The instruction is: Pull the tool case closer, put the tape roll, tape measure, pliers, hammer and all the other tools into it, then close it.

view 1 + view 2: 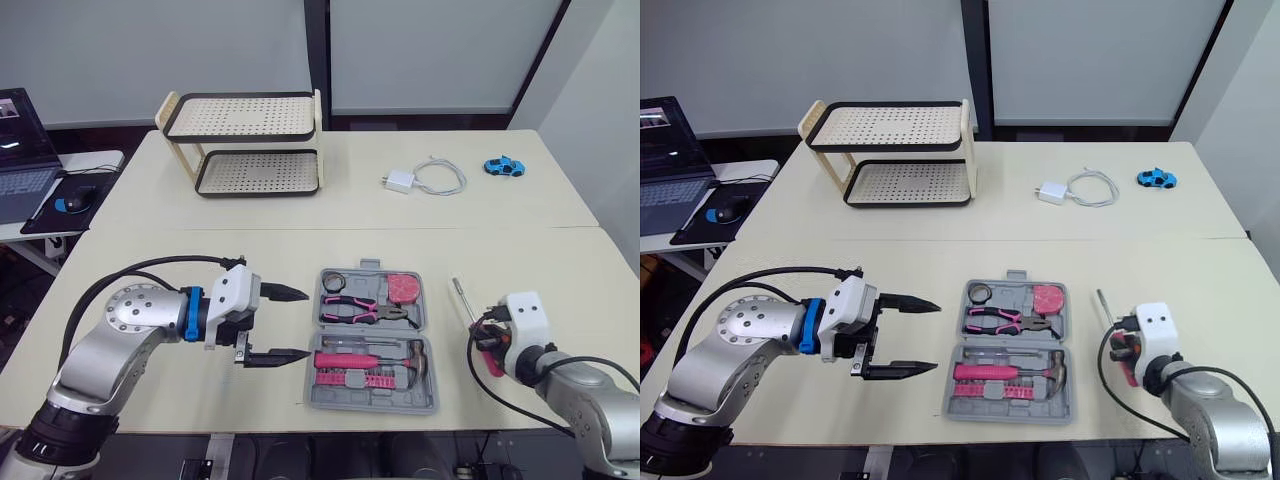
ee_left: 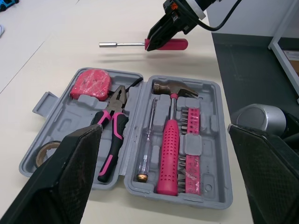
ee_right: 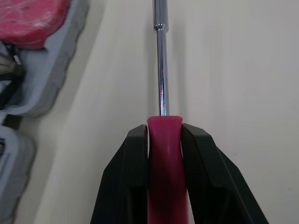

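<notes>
Tool case (image 1: pixel 370 404) lies open at your front edge, between the arms. The tape roll (image 1: pixel 332 281), tape measure (image 1: pixel 404 288), pliers (image 1: pixel 360 308) and hammer (image 1: pixel 370 357) are seated. Your right gripper (image 3: pixel 164 133) is clamped on the pink screwdriver (image 3: pixel 161 70), just right of the case. I'd say stowing that and closing the case remain. Your left gripper (image 1: pixel 306 323) is spread wide and empty. The cream table (image 1: pixel 250 215) carries a two-tier rack (image 1: pixel 245 140), a charger (image 1: pixel 398 181) and a toy car (image 1: pixel 504 166) at the far side.

The grey tool case (image 2: pixel 214 140) holds a hammer (image 2: pixel 169 154) with a pink grip and dark steel head, pliers (image 2: pixel 112 135) with pink-and-black handles, and a pink tape measure (image 2: pixel 90 84). The screwdriver (image 3: pixel 162 93) has a pink handle and a silvery shaft. The left hand (image 1: pixel 306 323) and right hand (image 3: pixel 163 129) have black fingers. The counter (image 1: pixel 300 230) is cream, the rack (image 1: pixel 245 118) is cream, dotted with holes and black-rimmed, and the toy car (image 1: pixel 504 167) is blue.
</notes>
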### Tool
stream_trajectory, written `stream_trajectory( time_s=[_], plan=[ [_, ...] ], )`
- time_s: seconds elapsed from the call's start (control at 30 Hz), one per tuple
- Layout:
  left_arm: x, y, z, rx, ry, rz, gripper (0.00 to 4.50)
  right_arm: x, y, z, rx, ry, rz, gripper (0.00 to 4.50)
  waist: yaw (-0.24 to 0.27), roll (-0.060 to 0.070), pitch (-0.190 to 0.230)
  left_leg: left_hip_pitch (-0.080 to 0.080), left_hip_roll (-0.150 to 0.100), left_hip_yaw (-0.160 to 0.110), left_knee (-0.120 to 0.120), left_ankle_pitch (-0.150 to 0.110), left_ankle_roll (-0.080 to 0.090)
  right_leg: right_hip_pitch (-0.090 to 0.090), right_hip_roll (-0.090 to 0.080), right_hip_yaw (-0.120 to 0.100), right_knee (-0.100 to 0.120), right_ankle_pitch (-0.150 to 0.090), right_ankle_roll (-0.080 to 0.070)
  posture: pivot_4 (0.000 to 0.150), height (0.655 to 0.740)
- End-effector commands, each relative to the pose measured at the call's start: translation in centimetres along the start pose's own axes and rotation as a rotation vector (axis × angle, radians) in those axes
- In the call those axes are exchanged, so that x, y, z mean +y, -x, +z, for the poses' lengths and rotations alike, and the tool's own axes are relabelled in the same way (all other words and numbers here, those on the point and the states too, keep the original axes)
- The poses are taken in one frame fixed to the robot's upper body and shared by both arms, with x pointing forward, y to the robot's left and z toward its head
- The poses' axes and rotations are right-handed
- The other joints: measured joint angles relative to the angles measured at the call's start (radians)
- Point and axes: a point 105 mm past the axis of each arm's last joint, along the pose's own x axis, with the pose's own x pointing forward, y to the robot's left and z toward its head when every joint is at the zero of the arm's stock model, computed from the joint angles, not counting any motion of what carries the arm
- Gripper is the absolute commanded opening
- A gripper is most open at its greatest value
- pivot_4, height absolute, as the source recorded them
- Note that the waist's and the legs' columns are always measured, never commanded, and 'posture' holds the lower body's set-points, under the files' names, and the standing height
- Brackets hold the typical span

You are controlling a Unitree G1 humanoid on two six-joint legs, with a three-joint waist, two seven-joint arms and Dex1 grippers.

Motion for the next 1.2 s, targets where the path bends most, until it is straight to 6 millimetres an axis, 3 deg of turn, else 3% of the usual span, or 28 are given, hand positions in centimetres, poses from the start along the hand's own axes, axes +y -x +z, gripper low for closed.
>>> stream_trajectory(
  time_s=[0.03, 0.47, 0.77, 1.07, 1.2],
  plan=[
    [-0.1, 0.2, 0.3, 0.007, -0.033, -0.007, 4.50, 0.5, 0.3, 0.4, -0.029, -0.026, -0.056, 0.72, 0.000, 0.000, 0.000, 0.000, 0.000, 0.000, 0.000, 0.000, 0.000, 0.000, 0.000, 0.000, 0.000, 0.000, 0.000, 0.150, 0.7400],
    [-0.4, 0.1, -0.1, 0.014, -0.033, -0.015, 4.50, 1.5, -0.2, -1.0, -0.010, -0.118, -0.107, 0.71, -0.002, 0.001, 0.000, 0.000, 0.000, 0.001, -0.001, 0.000, 0.000, -0.001, 0.000, 0.001, 0.000, 0.000, 0.000, 0.150, 0.7400],
    [-0.3, 0.0, -0.2, 0.016, -0.036, -0.012, 4.50, 2.4, -0.2, -0.6, -0.023, -0.108, -0.058, 0.71, -0.002, 0.001, 0.000, 0.000, 0.001, 0.001, -0.001, 0.000, 0.000, -0.002, 0.001, 0.001, 0.000, 0.000, 0.000, 0.150, 0.7400],
    [-0.4, -0.3, -0.1, 0.014, -0.037, -0.012, 4.50, 2.0, -0.5, -0.8, -0.010, -0.111, -0.084, 0.71, -0.002, 0.001, 0.000, 0.000, 0.001, 0.001, -0.001, 0.000, 0.000, -0.002, 0.002, 0.001, 0.000, 0.000, 0.000, 0.150, 0.7400],
    [-0.3, -0.3, -0.1, 0.016, -0.038, -0.008, 4.50, 1.9, -0.2, -0.2, -0.037, -0.129, -0.092, 1.87, -0.002, 0.001, 0.000, 0.000, 0.001, 0.001, -0.001, 0.000, 0.000, -0.002, 0.002, 0.001, 0.000, 0.000, 0.000, 0.150, 0.7400]
  ],
)
